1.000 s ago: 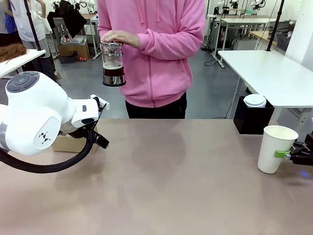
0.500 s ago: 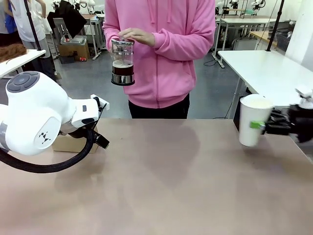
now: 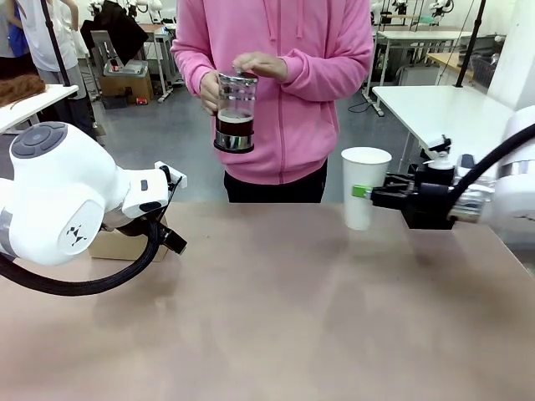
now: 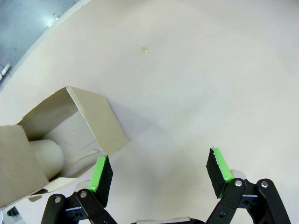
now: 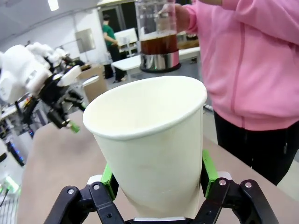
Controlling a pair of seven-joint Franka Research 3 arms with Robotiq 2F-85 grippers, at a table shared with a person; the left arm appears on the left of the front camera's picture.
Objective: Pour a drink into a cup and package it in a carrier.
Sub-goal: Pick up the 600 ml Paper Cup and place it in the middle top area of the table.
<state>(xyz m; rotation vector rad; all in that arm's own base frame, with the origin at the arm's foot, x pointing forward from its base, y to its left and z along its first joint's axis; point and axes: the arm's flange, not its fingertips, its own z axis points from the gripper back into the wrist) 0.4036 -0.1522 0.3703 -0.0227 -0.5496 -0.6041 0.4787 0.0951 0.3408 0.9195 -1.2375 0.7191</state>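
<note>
My right gripper (image 3: pixel 369 193) is shut on the white paper cup (image 3: pixel 365 187) and holds it upright, without a lid, above the far right part of the table. In the right wrist view the green pads (image 5: pixel 208 169) press both sides of the cup (image 5: pixel 152 140). The person in the pink top holds the glass jug with the dark drink (image 3: pixel 235 124) in both hands, up and to the left of the cup. My left gripper (image 4: pixel 160 171) hangs open over the table beside the brown cardboard carrier (image 4: pixel 91 116), with nothing between its fingers. In the front view the carrier (image 3: pixel 115 245) is mostly hidden behind my left arm.
The brown table (image 3: pixel 276 317) stretches bare between the arms. A small stain (image 4: pixel 144 49) marks it beyond the carrier. A pale rounded thing (image 4: pixel 46 156) sits inside the carrier. A white table (image 3: pixel 456 113) stands at the back right.
My right gripper has lifted the cup off the table's right edge and carried it left toward the middle. The person has brought the jug to the right and taken it in both hands. My left arm stayed still.
</note>
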